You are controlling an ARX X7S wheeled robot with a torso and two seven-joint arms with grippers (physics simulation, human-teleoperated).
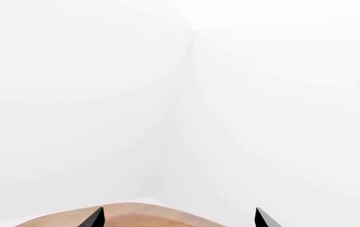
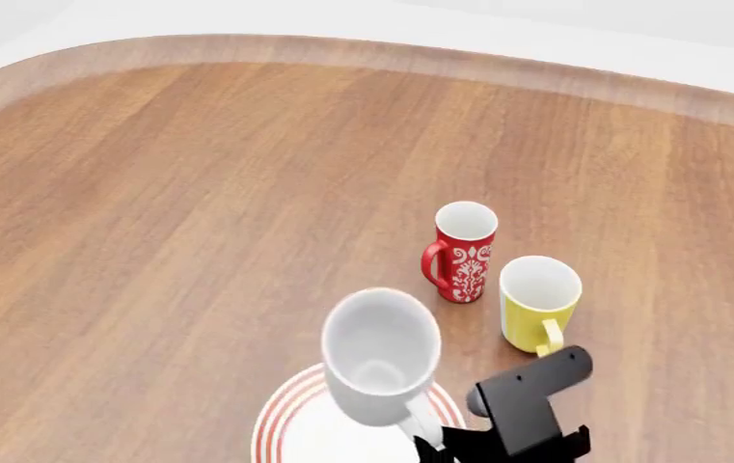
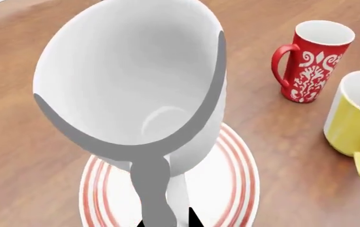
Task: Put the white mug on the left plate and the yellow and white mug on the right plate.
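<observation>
White mug [image 2: 381, 354]: held by its handle in the right gripper [image 2: 428, 446], above a ringed plate [image 2: 292, 424].
Left gripper [image 1: 178, 220]: fingers spread, empty (facing blank white).
Yellow and white mug [image 2: 540, 302]: on table [image 2: 174, 212].

You have open tabletop [image 2: 174, 222] left; the red mug [image 2: 465, 253] and yellow mug [image 2: 539, 304] crowd the plate's [image 2: 292, 417] right.

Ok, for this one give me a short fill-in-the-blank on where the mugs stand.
1. The white mug is over a plate ringed in ____.
2. The mug farthest from the robot is the ____ mug.
3. The yellow and white mug stands on the ____.

Missing: red; red; table
</observation>
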